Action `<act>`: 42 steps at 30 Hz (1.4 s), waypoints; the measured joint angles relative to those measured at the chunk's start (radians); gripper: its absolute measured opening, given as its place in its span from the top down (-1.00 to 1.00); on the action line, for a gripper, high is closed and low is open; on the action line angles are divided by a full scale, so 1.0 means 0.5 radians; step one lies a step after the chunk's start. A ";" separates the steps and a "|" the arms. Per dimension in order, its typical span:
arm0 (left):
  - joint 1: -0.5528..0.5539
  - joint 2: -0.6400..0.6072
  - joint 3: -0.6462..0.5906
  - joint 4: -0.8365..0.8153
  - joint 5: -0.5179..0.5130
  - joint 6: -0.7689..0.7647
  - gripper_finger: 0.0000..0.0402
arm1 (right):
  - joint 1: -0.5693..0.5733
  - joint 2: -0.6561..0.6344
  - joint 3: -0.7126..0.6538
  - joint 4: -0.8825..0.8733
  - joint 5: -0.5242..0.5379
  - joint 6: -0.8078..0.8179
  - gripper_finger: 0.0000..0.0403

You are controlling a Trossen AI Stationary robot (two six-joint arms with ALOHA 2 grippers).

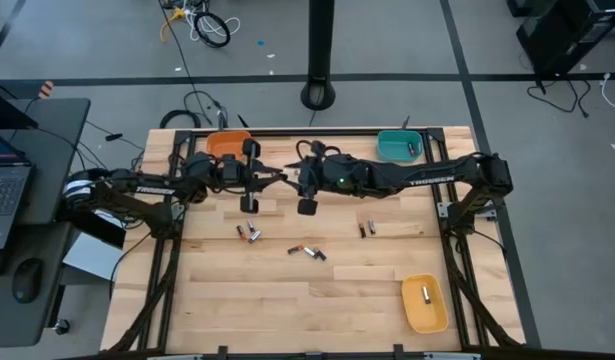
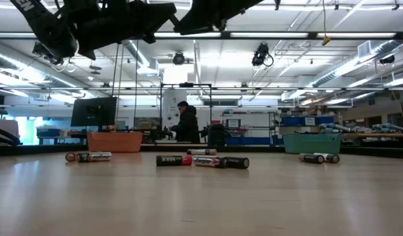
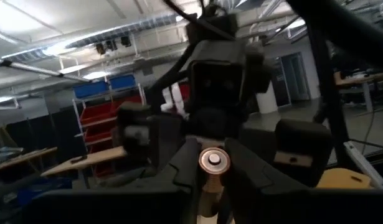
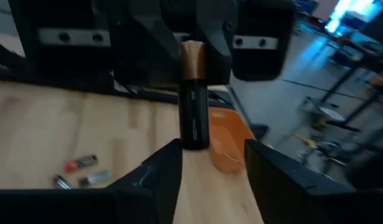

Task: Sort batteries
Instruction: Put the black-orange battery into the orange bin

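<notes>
Light wooden table (image 1: 287,300), far-edge middle: black cylindrical battery with copper end (image 4: 193,93) is pinched by left gripper (image 1: 255,178), clear of the table. Right gripper (image 4: 207,165) is spread wide around it, fingers not touching.

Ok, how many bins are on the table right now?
3. The orange bin sits at the far edge, left of centre; the teal bin far right; the yellow bin near right. None looks hidden.
</notes>
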 joint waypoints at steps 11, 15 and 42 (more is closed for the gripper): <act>0.409 -0.164 0.496 -1.575 0.016 0.019 0.72 | -0.072 -0.103 0.000 -0.565 0.104 -0.100 0.56; 0.618 -0.142 0.833 -2.482 -0.130 0.153 0.72 | -0.140 -0.108 -0.098 -0.575 0.108 -0.056 0.94; 1.472 0.842 1.031 -3.333 -0.680 -0.047 0.72 | -0.174 -0.121 -0.582 -0.304 0.098 0.159 0.91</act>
